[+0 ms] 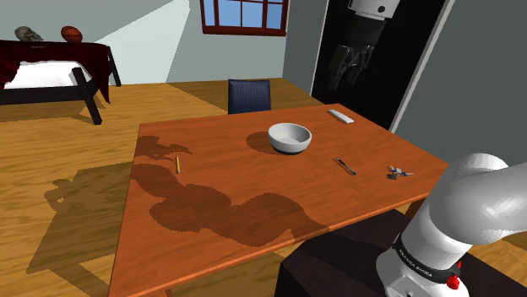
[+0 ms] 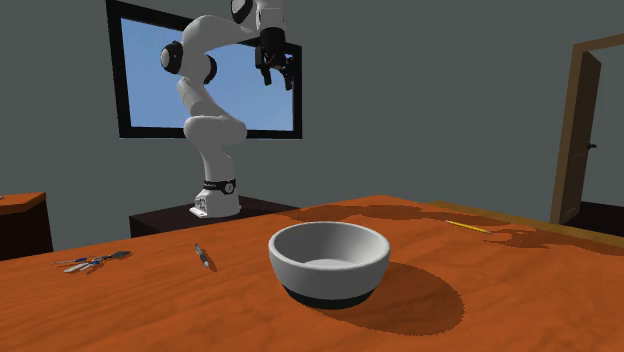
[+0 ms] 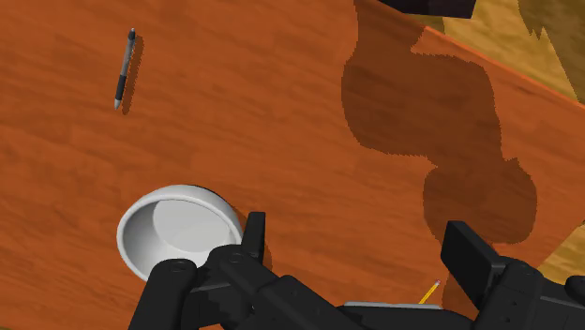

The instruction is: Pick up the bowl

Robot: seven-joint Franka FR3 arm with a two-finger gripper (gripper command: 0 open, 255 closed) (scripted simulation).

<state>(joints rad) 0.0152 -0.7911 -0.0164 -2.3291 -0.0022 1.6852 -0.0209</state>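
Note:
A white bowl (image 1: 289,137) with a dark base stands upright and empty on the orange-brown wooden table (image 1: 220,181). In the second exterior view the bowl (image 2: 329,260) is close in front. My black gripper (image 1: 349,72) hangs high above the table, well above the bowl and toward the shoulder view's right. In the second exterior view the gripper (image 2: 277,70) points down, far behind the bowl. In the wrist view the gripper (image 3: 361,248) is open with nothing between its fingers (image 3: 253,234). The bowl (image 3: 178,230) lies far below, beside one finger and outside the gap.
On the table lie a pen (image 1: 344,166), a bunch of keys (image 1: 399,172), a yellow pencil (image 1: 177,164) and a small white block (image 1: 339,116). A dark chair (image 1: 249,94) stands at the far edge. A bed (image 1: 51,76) is at the back left.

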